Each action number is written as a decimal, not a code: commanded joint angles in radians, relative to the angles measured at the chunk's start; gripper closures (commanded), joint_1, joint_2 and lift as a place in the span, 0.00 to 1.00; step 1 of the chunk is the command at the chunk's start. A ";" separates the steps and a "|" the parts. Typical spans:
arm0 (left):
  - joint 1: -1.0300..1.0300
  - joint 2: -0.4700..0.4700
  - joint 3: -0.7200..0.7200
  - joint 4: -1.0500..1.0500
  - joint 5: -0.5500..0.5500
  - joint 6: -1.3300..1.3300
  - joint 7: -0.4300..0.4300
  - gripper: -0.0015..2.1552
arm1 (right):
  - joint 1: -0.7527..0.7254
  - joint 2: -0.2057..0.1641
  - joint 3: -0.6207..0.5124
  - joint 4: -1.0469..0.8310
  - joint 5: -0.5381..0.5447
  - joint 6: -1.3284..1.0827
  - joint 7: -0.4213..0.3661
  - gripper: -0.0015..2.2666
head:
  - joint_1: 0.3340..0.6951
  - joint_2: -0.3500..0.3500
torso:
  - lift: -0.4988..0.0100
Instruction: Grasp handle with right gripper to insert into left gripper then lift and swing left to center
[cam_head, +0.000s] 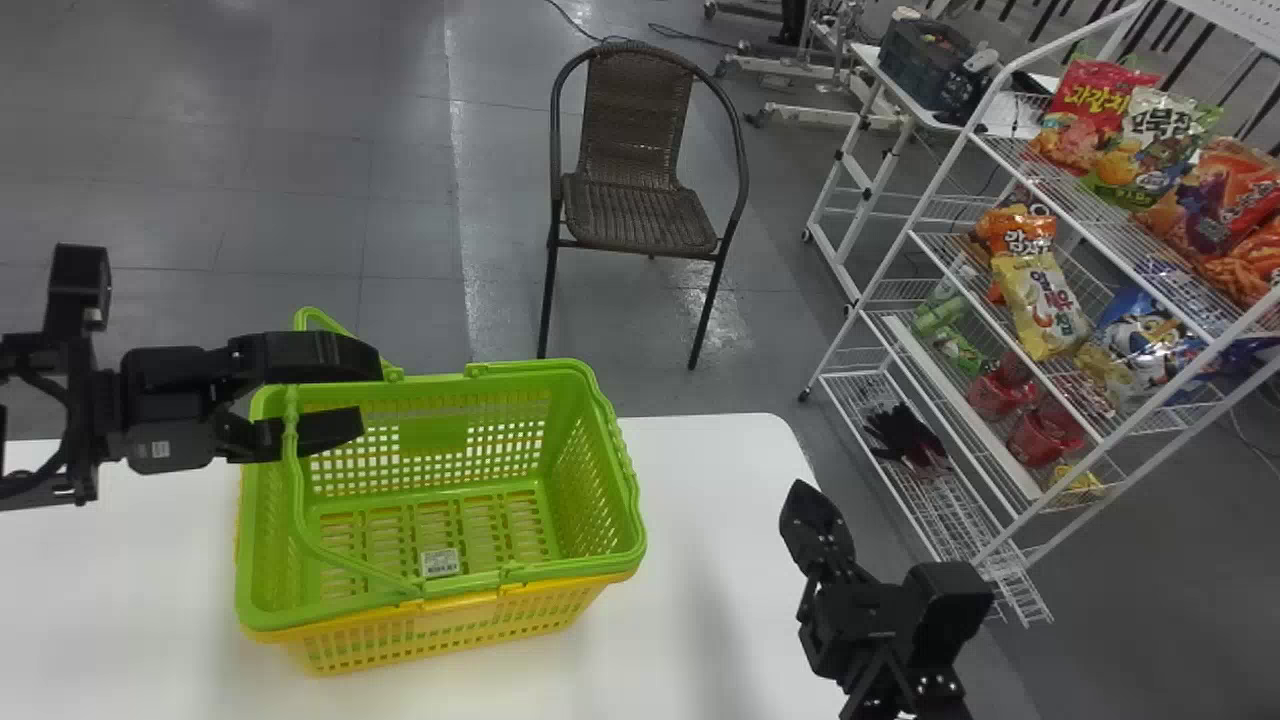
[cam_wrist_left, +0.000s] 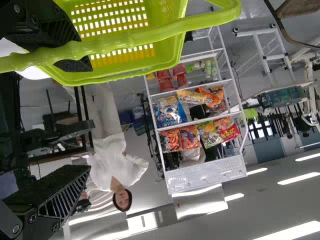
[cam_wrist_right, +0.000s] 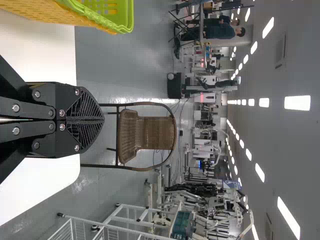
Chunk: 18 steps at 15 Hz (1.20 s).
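Resting on the white bench (cam_head: 720, 520), one green basket (cam_head: 608, 500) is nesting inside one yellow basket (cam_head: 450, 632), with one small label (cam_head: 440, 562) lying on its floor. The left end effector (cam_head: 370, 395) is standing spread at the leaning green handle (cam_head: 299, 500), any contact staying unclear, while the right end effector (cam_head: 798, 500) is hanging clenched beyond the bench's edge, its arm being cut off.

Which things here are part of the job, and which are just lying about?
Job:
- green basket, nested in yellow basket
- handle
- left gripper, jaws open
- right gripper, jaws shut

Just about:
- chair
- rack with snacks
- table, merely supporting the baskets
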 joint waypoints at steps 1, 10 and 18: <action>0.000 -0.004 -0.003 -0.001 0.002 0.021 0.000 0.06 | -0.050 -0.021 0.024 0.059 0.030 0.001 0.000 0.99 | 1.00 0.07 | 0.98; 0.006 0.000 -0.008 -0.001 0.002 0.027 -0.005 0.06 | -0.206 -0.069 0.113 0.186 0.101 0.111 0.034 0.99 | 1.00 0.13 | 0.98; 0.015 0.003 -0.004 -0.003 0.010 0.030 -0.015 0.06 | -0.282 -0.099 0.128 0.191 0.153 0.243 0.150 0.99 | 1.00 0.17 | 0.98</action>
